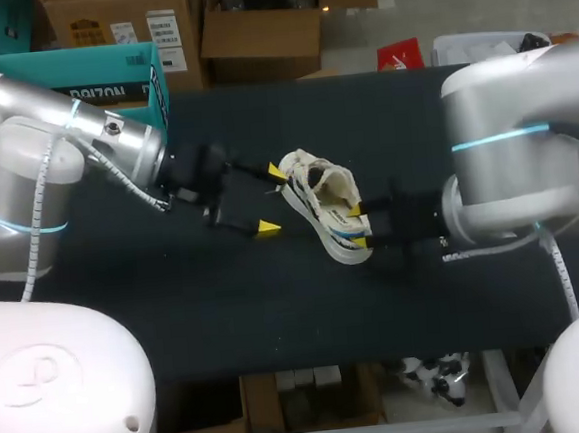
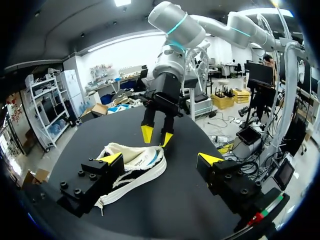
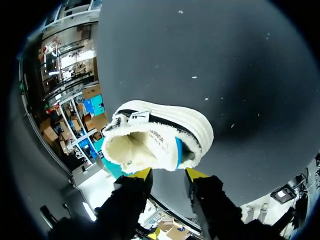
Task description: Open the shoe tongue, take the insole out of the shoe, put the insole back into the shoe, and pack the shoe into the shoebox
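A white shoe point(image 1: 324, 209) with cream lining and black and blue trim lies on the black table, near its middle. My left gripper point(image 1: 271, 200) stands wide open at the shoe's left end. In the left wrist view the shoe point(image 2: 132, 162) rests against one of its fingers point(image 2: 111, 158), and the other finger stands well clear. My right gripper point(image 1: 358, 221) is at the shoe's right side, fingers a little apart. In the right wrist view the shoe's mouth point(image 3: 150, 142) sits just ahead of those fingertips point(image 3: 168, 174). The teal shoebox point(image 1: 77, 68) stands at the back left.
The black table point(image 1: 277, 308) stretches bare in front of the shoe. My right gripper point(image 2: 156, 136) hangs over the shoe's far edge in the left wrist view. Both arms crowd the shoe from either side.
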Tool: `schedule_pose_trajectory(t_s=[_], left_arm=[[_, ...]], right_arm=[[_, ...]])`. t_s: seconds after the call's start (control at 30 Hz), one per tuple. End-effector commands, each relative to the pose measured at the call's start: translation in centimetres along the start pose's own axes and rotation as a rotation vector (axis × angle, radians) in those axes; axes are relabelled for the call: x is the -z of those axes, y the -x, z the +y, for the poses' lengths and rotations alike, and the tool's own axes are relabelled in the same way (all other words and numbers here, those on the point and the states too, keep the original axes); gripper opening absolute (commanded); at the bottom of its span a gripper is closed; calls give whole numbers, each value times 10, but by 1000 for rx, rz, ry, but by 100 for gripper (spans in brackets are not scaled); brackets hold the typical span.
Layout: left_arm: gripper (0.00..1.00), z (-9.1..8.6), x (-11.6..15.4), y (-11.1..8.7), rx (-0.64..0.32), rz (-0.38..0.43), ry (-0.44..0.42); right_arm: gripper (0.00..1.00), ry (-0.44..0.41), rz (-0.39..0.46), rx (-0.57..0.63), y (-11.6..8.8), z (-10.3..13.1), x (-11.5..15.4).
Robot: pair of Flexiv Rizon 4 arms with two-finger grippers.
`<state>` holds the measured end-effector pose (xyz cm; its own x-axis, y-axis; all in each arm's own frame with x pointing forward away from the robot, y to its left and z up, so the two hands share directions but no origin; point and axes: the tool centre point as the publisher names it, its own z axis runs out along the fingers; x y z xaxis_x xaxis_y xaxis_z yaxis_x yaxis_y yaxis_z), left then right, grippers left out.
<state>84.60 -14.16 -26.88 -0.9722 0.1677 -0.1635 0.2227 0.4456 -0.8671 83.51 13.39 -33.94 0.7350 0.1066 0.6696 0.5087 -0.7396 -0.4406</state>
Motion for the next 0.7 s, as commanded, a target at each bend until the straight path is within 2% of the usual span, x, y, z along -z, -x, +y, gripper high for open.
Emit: schedule_pose_trajectory(t_s=[0.03,0.33,0.7], left_arm=[[100,-5,10,-8,45,-3,20],[100,0,22,-15,179,-12,70],[100,8,47,-20,278,-53,108]], right_arm=[[0,3,-15,14,-10,-11,7],[0,-34,-59,32,-16,-10,-31],[0,-40,-76,-6,-5,14,-61]])
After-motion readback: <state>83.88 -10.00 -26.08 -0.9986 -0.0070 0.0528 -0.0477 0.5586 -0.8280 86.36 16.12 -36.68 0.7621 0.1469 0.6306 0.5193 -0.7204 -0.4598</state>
